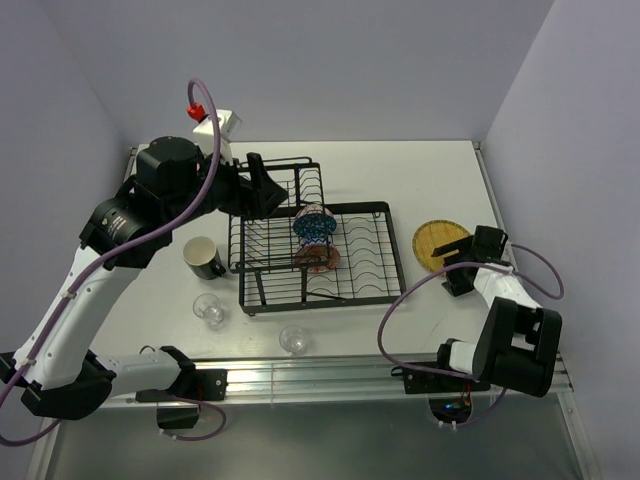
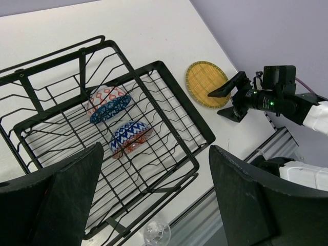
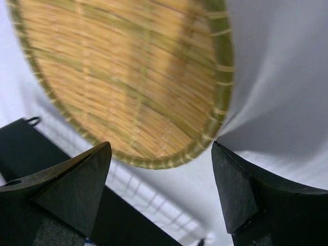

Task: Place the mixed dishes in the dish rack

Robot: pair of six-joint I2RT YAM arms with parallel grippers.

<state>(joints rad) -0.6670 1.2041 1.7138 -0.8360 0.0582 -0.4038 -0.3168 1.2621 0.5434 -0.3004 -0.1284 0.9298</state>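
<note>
Black wire dish rack (image 1: 372, 262) sits mid worktop (image 1: 420, 170), w/ its raised section at the far left corner. Top view: small blue bowl (image 1: 314, 224) and orange-red bowl (image 1: 318, 258) both stand on edge in the base rows, close together, blue one farther from the arms. Black mug (image 1: 203, 258) is upright on the worktop just left of the rack, cream inside showing. Glass cup (image 1: 209, 309) is near the mug on the arm side; second glass cup (image 1: 294, 340) is by the front edge, below the rack. Yellow plate (image 1: 437, 243) lies flat to the right of the rack, apart from it. Left claw (image 1: 262, 185) hangs over the raised section. Right claw (image 1: 457, 265) is at the plate's near rim.

Left wrist view: fingers spread wide, nothing between them, rack base and both bowls below; plate and right arm beyond the rack.

Right wrist view: fingers spread, holding nothing; the plate's woven, straw-like surface w/ greenish rim fills the top, rim edge above the gap. Contact w/ plate: can't tell.
</note>
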